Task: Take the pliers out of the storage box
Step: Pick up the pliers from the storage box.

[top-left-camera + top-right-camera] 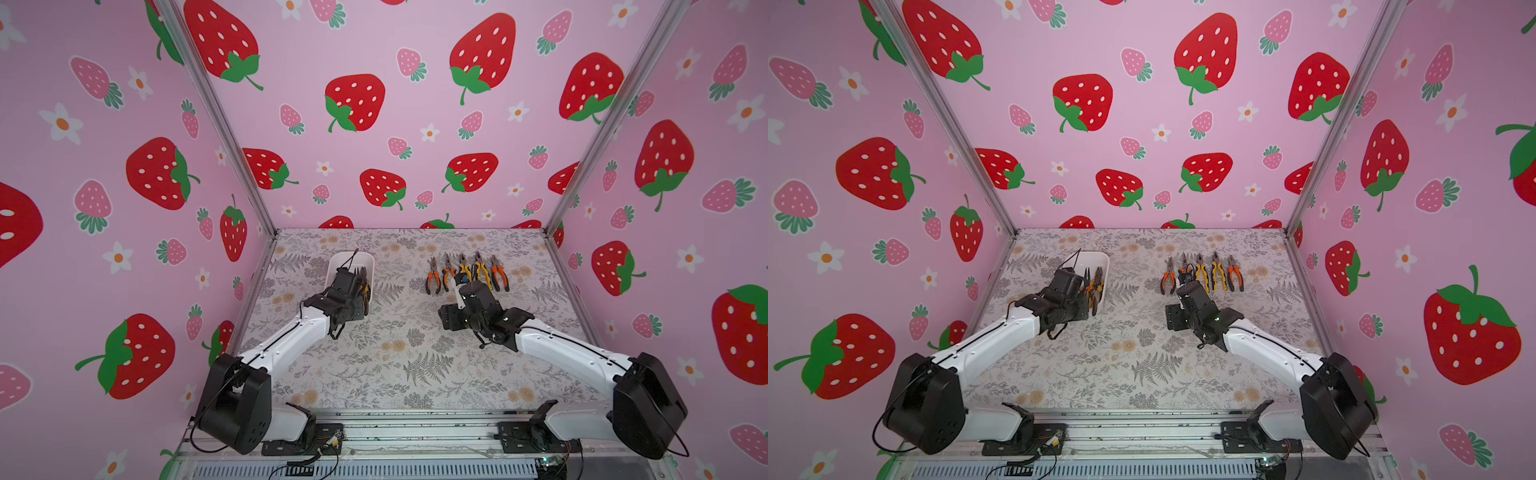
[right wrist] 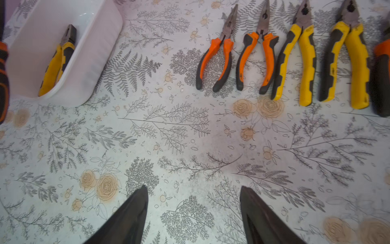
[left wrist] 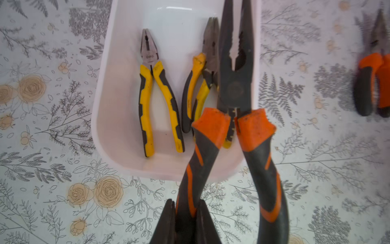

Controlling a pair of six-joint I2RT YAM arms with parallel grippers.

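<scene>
- Left wrist view: the left gripper (image 3: 186,219) is clamped on one handle of an orange-and-black long-nose pliers (image 3: 235,84), close to the handle's end. The second handle hangs free.
- The tool looks raised above the storage box (image 3: 105,105), with its nose over one side wall and its handles out past the box's end.
- At least three yellow-and-black pliers lie in the box. One is flat (image 3: 147,95); another is tipped on edge (image 3: 196,88), just beside the held nose. Anything beneath the held tool is hidden.
- Risk: a grip on a single handle lets the tool pivot or fall open. A drooping nose could catch the side wall or the tipped pair and drag the box along.
- Right wrist view: the right gripper (image 2: 193,188) has its fingers spread with nothing between them, over bare table (image 2: 168,137).
- Four pairs from the row of pliers (image 2: 295,63) show in full, and a fifth is cut off by the frame edge. The box (image 2: 101,42) stands well apart from the row.
- Top views: both show five pairs lined up on the table (image 1: 482,272), noses toward the back wall, and the white box (image 1: 1100,255) well apart from them. The left arm covers the box's near end. The right gripper sits over the handle ends of the row's middle pairs.
- Risk: the right arm is close to where the next pair would be laid. If it swings low it could knock the row out of line, and the two arms could crowd each other at the box-side end of the row.
- Judgement: the task is over half done, with at least three pairs left to lift out.
</scene>
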